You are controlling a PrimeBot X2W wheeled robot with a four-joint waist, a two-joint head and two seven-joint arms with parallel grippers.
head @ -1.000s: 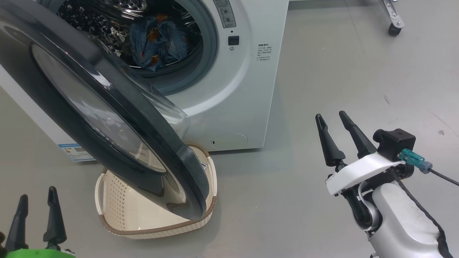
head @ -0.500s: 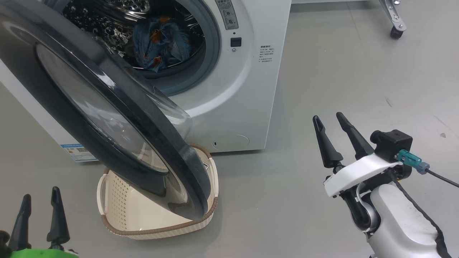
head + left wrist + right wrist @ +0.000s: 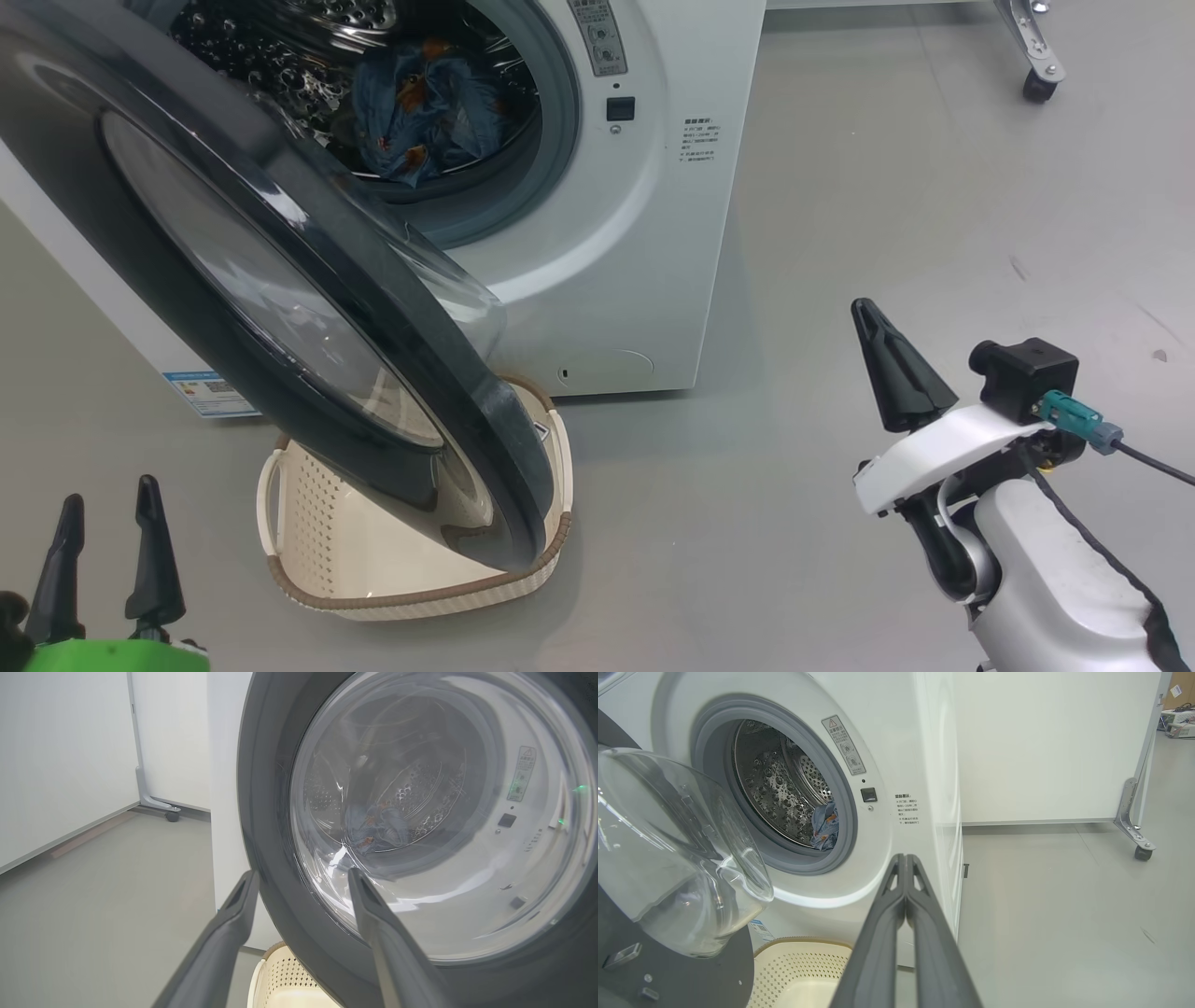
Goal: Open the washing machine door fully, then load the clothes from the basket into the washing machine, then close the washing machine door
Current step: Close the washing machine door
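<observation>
Well, the washing machine door (image 3: 271, 299) is hanging open ahead of the left gripper (image 3: 110, 493), whose fingers are standing apart, and over the basket (image 3: 411, 590). The clothes (image 3: 425, 112) are lying inside the washing machine (image 3: 616, 243), up-left of the right gripper (image 3: 866, 317), whose fingers are pressing together on nothing. Its wrist view is showing a warning-triangle sticker (image 3: 844, 744) and printed lines (image 3: 907, 809), too small to read; the head view is catching a blue label (image 3: 210, 392).

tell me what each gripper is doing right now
Left gripper: open, holding nothing.
Right gripper: shut, holding nothing.
</observation>
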